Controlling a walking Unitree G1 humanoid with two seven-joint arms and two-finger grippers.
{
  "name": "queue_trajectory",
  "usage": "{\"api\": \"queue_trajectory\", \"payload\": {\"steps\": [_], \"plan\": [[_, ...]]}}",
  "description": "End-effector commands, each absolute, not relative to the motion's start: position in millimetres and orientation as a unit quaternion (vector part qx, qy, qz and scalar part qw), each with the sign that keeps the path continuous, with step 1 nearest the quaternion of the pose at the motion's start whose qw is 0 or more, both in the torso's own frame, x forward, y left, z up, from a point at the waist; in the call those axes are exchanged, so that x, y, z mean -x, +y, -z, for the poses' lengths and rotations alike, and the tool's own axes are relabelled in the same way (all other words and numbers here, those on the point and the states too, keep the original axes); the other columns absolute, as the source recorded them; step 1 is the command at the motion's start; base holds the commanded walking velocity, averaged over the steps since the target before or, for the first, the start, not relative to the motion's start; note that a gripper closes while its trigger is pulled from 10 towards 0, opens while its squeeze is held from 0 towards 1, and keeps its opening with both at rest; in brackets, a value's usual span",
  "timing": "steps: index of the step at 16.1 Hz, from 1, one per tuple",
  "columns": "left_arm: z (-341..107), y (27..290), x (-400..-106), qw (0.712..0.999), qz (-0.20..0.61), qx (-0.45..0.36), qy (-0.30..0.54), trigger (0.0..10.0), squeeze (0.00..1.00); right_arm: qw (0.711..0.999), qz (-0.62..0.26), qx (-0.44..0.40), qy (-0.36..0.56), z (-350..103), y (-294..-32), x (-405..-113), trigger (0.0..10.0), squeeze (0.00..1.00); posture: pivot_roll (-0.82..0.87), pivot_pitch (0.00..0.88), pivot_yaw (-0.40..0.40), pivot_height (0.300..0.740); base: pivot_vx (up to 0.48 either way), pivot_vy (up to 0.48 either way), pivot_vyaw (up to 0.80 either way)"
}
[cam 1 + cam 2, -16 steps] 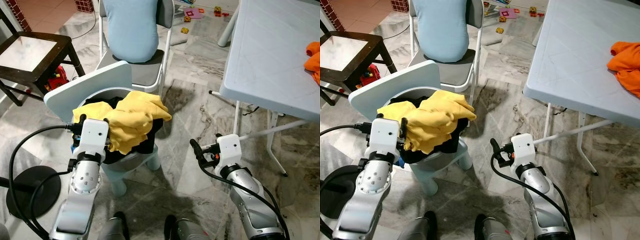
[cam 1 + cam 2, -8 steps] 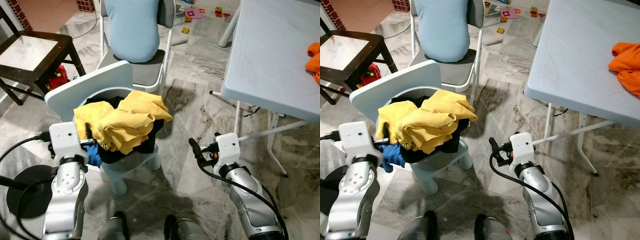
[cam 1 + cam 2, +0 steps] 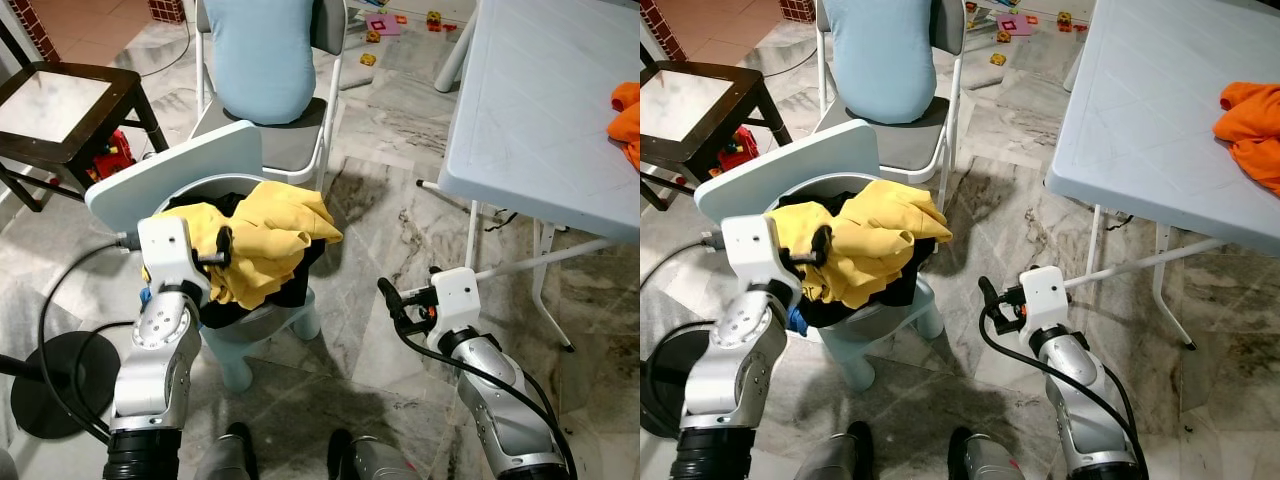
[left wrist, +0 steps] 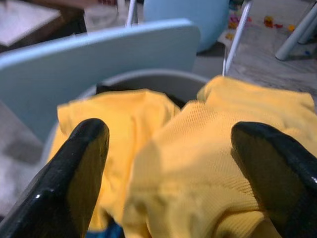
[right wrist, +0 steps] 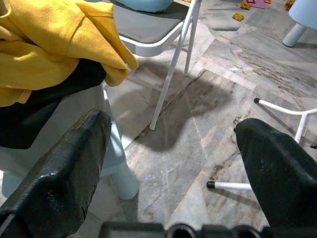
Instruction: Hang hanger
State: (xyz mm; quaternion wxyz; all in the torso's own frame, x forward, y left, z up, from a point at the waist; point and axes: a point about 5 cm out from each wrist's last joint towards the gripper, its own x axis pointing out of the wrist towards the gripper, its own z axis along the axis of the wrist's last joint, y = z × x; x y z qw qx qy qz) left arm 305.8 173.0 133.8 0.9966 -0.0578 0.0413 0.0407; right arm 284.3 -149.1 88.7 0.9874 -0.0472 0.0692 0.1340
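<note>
Nearest, the right gripper (image 3: pixel 388 298) hung low over the marble floor (image 3: pixel 400 215), its two black fingers spread wide around nothing. To its left, the left gripper (image 3: pixel 224 246) sat at the near edge of a pile of yellow clothes (image 3: pixel 268 232), fingers parted with the yellow cloth between them in the wrist view, gripping nothing. The pile, over a dark garment (image 3: pixel 895 282), filled a grey basket (image 3: pixel 262 322) on a small pale blue chair (image 3: pixel 180 174). No hanger could be made out. Farther back stood a folding chair (image 3: pixel 300 135) with a light blue cushion (image 3: pixel 264 55), a dark wooden chair (image 3: pixel 60 100) far left, and a white table (image 3: pixel 540 110) right, holding orange cloth (image 3: pixel 626 110).
</note>
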Motion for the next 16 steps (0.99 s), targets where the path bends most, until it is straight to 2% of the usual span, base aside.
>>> {"api": "queue_trajectory", "payload": {"steps": [1, 3, 4, 5, 8, 11, 13, 16], "plan": [[-118, 172, -304, 0.991, -0.032, 0.091, 0.09, 10.0, 0.0, 0.988, -0.126, 0.049, 0.076, -86, -152, -280, 10.0, 0.0, -0.01, 0.254, -0.074, 0.74, 0.0, 0.0, 0.0], [-109, 166, -304, 0.981, -0.023, 0.145, 0.124, 10.0, 0.0, 0.988, -0.128, 0.049, 0.076, -86, -152, -280, 10.0, 0.0, -0.01, 0.253, -0.074, 0.74, 0.0, 0.0, 0.0], [-107, 164, -304, 0.98, -0.015, 0.155, 0.125, 3.4, 0.0, 0.988, -0.127, 0.049, 0.076, -86, -152, -281, 10.0, 0.0, -0.01, 0.253, -0.073, 0.74, 0.0, 0.0, 0.0], [-106, 164, -304, 0.98, -0.011, 0.157, 0.125, 0.0, 0.0, 0.988, -0.126, 0.05, 0.075, -87, -152, -281, 10.0, 0.0, -0.01, 0.253, -0.073, 0.74, 0.0, 0.0, 0.0], [-105, 162, -304, 0.982, -0.007, 0.142, 0.125, 0.0, 0.0, 0.988, -0.125, 0.05, 0.075, -87, -152, -282, 10.0, 0.0, -0.01, 0.253, -0.072, 0.74, 0.0, 0.0, 0.0], [-114, 158, -301, 0.997, 0.001, 0.012, 0.081, 0.0, 0.0, 0.988, -0.125, 0.05, 0.076, -86, -152, -280, 10.0, 0.0, -0.01, 0.254, -0.071, 0.74, 0.0, 0.0, 0.0], [-104, 146, -288, 0.994, 0.011, 0.008, 0.109, 0.0, 0.0, 0.988, -0.126, 0.051, 0.076, -86, -152, -280, 10.0, 0.0, -0.01, 0.255, -0.073, 0.74, 0.0, 0.0, 0.0], [-91, 142, -280, 0.99, 0.01, 0.018, 0.136, 0.0, 0.0, 0.988, -0.128, 0.051, 0.076, -86, -151, -282, 10.0, 0.0, 0.0, 0.255, -0.076, 0.74, 0.0, 0.0, 0.0]]}}
